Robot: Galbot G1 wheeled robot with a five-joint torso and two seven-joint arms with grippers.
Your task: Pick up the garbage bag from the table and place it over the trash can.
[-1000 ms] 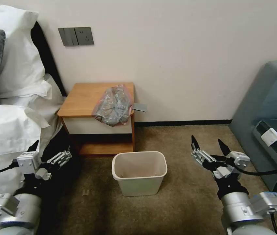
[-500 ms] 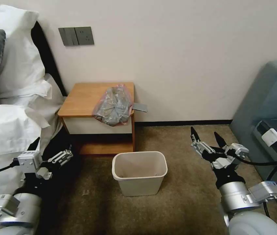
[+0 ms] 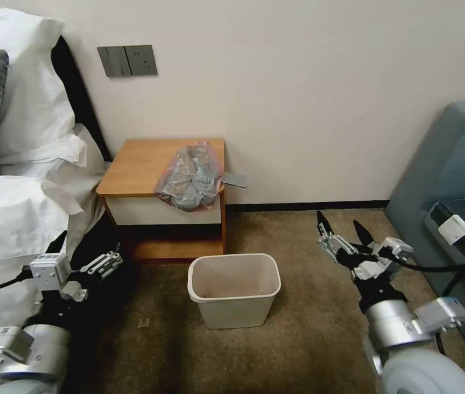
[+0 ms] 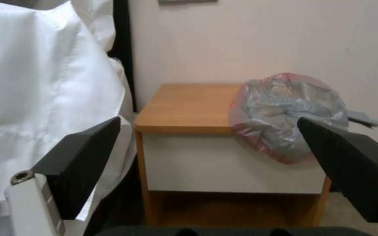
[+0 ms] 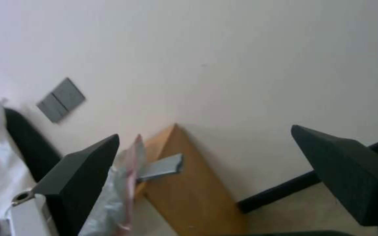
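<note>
The garbage bag (image 3: 191, 176), crinkly grey plastic with a pinkish rim, lies bunched on the right front part of the table (image 3: 139, 164) and hangs a little over its front edge. On the carpet in front of the table stands the cream trash can (image 3: 234, 290), upright and unlined. My left gripper (image 3: 87, 251) is open, at the left beside the bed. My right gripper (image 3: 339, 220) is open above the carpet, right of the trash can and well above table height. The left wrist view faces the table (image 4: 184, 105) and the bag (image 4: 285, 111) between its fingers (image 4: 84, 154).
A bed with white pillows (image 3: 18, 164) borders the table's left side. A grey sofa (image 3: 451, 180) stands at the right. A flat grey piece (image 3: 235, 180) sticks out past the table's right edge. Open carpet (image 3: 298, 241) lies between the trash can and the sofa.
My right gripper has moved a little forward and left, toward the table. The left arm, bag and trash can have stayed put.
</note>
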